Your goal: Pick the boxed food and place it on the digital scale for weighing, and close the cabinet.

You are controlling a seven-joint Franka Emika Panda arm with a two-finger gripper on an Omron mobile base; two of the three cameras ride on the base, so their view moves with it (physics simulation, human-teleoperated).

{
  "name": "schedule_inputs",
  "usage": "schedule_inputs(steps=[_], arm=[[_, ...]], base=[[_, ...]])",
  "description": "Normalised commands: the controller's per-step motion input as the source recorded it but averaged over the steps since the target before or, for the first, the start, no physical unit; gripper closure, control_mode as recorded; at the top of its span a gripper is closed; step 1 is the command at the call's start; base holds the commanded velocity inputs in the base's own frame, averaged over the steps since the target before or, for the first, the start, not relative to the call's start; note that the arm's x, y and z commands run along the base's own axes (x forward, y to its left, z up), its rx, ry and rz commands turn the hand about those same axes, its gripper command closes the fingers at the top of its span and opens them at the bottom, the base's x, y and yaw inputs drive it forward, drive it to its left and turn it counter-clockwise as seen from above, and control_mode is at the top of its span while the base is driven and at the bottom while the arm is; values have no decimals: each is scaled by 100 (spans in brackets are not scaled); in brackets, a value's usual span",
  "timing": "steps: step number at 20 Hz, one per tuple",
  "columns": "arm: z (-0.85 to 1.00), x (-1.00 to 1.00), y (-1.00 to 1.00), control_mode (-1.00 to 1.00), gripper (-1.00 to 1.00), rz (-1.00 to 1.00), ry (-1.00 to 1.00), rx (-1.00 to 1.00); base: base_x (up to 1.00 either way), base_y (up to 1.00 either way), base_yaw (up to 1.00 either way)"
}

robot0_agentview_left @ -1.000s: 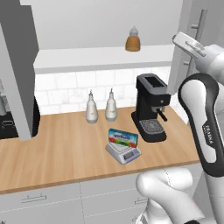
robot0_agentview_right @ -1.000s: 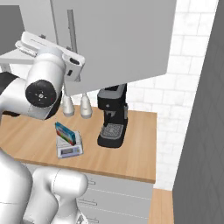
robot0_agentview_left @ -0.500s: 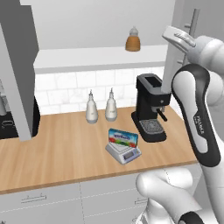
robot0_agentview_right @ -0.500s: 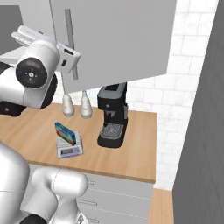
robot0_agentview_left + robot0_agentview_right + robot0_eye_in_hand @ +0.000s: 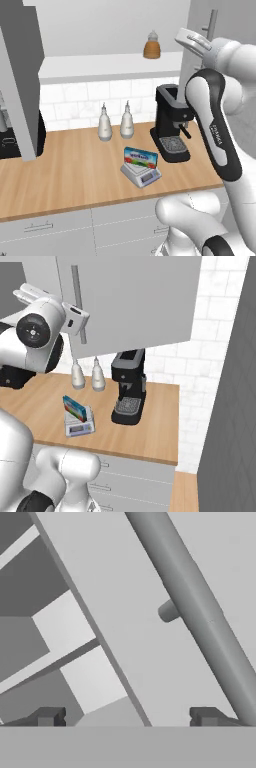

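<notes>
The blue boxed food rests tilted on the light-grey digital scale in the middle of the wooden counter; both also appear in the right base view, box on scale. The cabinet stands open, its right door swung outward with a long bar handle. My gripper is open high up at that door, fingertips spread wide before the door face, with the handle crossing diagonally just right of them. In the left base view the hand sits by the door's edge.
A black coffee machine stands right of the scale, two pale bottles behind it. An amber jar sits on the white cabinet shelf. The left cabinet door hangs open over the counter's left end. Drawers lie below.
The hand has moved left and a little up with its fingers spread, and the right cabinet door has swung further toward closed along with it. The box and scale have not moved.
</notes>
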Motion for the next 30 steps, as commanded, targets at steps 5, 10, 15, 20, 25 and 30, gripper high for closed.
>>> schedule_inputs(steps=[5,10,15,20,25,30], arm=[[0,56,0,-100,-100,-1,0,-4],[0,56,0,-100,-100,-2,0,-2],[0,60,0,-100,-100,-2,0,-1],[0,58,0,-100,-100,-2,0,-1],[0,47,0,-100,-100,-3,0,-1],[0,51,0,-100,-100,-5,0,0]], base=[[0,0,0],[0,0,0],[0,0,0],[0,0,0],[0,0,0],[0,0,0]])
